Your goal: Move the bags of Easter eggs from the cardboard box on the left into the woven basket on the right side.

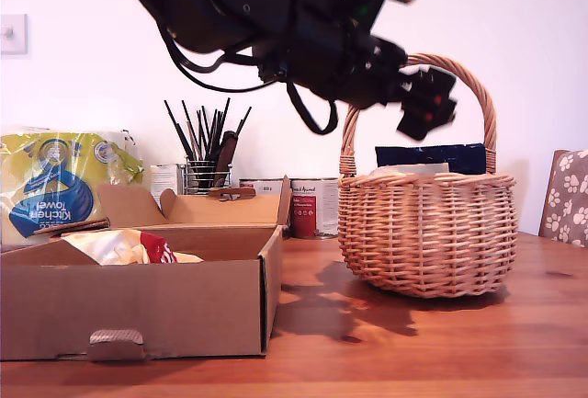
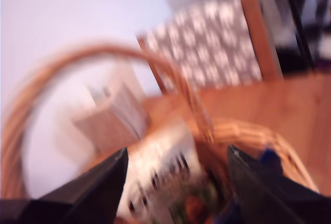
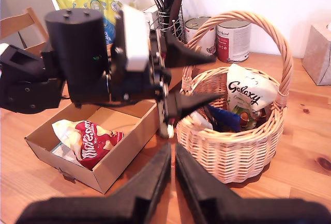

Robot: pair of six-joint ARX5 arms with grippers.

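My first gripper hangs above the round tan wicker basket with its tall braided handle, near the middle of the second wrist view; its jaws are wide apart and hold nothing. My second gripper is low in that same view, its jaws almost touching and empty.

The larger white crinkly bag with dark script lettering already stands inside the basket. The cream-yellow bag with a red patch lies in the shallow brown cardboard box, at the lower left of the exterior view.

In my judgement, the risk is the handle: an arm lifting away could catch the arch and tip the basket. Reaching for the second bag, a jaw could hit the box wall, and the slippery plastic may slide out.

Around: a yellow-and-blue kitchen towel pack at the exterior view's left, a wire holder of dark brushes, tins behind the basket, and a dark navy flat packet in it.
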